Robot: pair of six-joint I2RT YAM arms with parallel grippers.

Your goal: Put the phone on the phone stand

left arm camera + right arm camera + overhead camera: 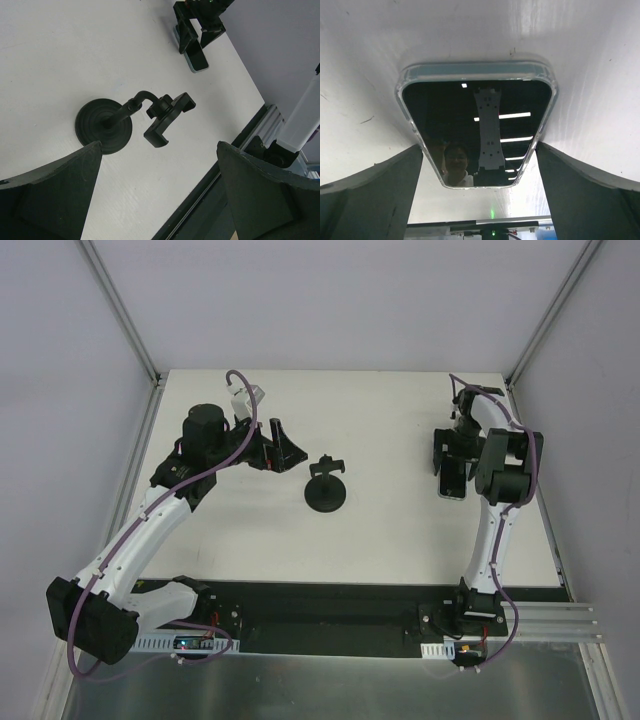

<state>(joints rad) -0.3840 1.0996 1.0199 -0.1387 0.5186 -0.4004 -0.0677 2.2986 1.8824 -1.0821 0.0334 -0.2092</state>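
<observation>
The phone [477, 107] lies flat on the white table at the right, dark screen up, with a clear greyish rim. It also shows in the top view [453, 483] and the left wrist view [198, 62]. My right gripper [453, 455] is open and straddles it, one finger close beside each long edge [479, 147]. The black phone stand [326, 490] stands mid-table with its round disc base [104, 125], bent stem and small holder [167, 117]. My left gripper [283, 445] is open and empty, to the left of the stand and pointing at it [159, 150].
The table's [400, 540] dark front rail runs along the near edge, with the arm bases on it. Light walls and metal frame posts close in the back and sides. The right arm's white link [305, 120] shows at the right of the left wrist view.
</observation>
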